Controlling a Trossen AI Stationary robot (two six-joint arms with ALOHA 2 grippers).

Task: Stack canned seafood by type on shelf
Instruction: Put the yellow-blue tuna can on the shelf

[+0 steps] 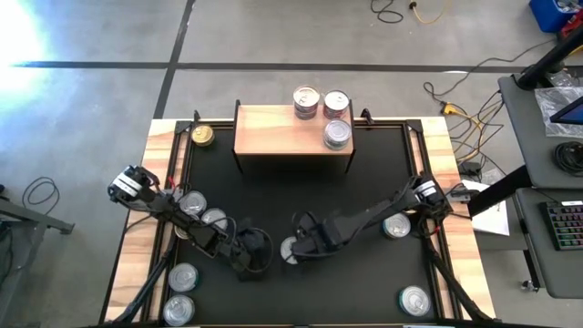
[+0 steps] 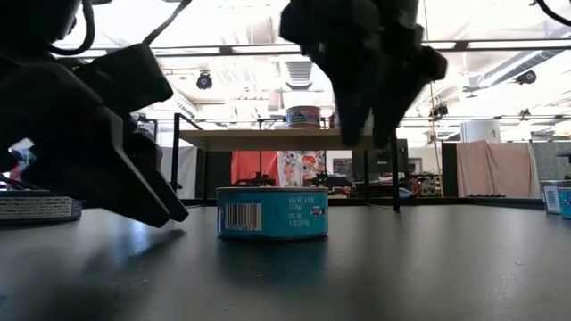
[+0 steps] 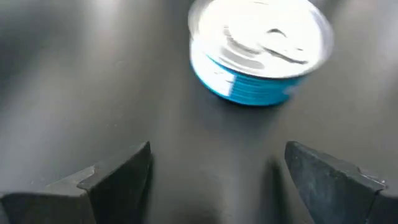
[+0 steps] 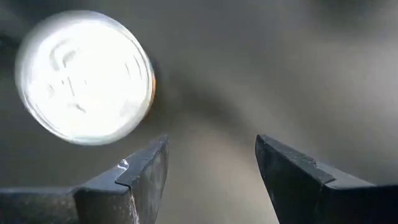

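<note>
Right pincer (image 1: pixel 298 246) hovers part-open and empty above the blue-labelled tin (image 1: pixel 289 250) on the mat, likely lining up a grasp; left pincer (image 1: pixel 258 255) gapes empty beside it, well short of the shelf (image 1: pixel 282 132).

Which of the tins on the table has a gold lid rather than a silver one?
The gold-lidded tin, standing alone on the black mat just left of the shelf; every other visible tin has a silver lid.

Looks like a robotics lab or workshop space: bare grey concrete floor (image 1: pixel 273 36) with dark tape lines, loose yellow and black cables (image 1: pixel 460 114) trailing around, a grey side desk with a backlit keyboard (image 1: pixel 565 223), plus exposed ceiling ducts (image 2: pixel 526 64) and hanging lights behind the counter.
</note>
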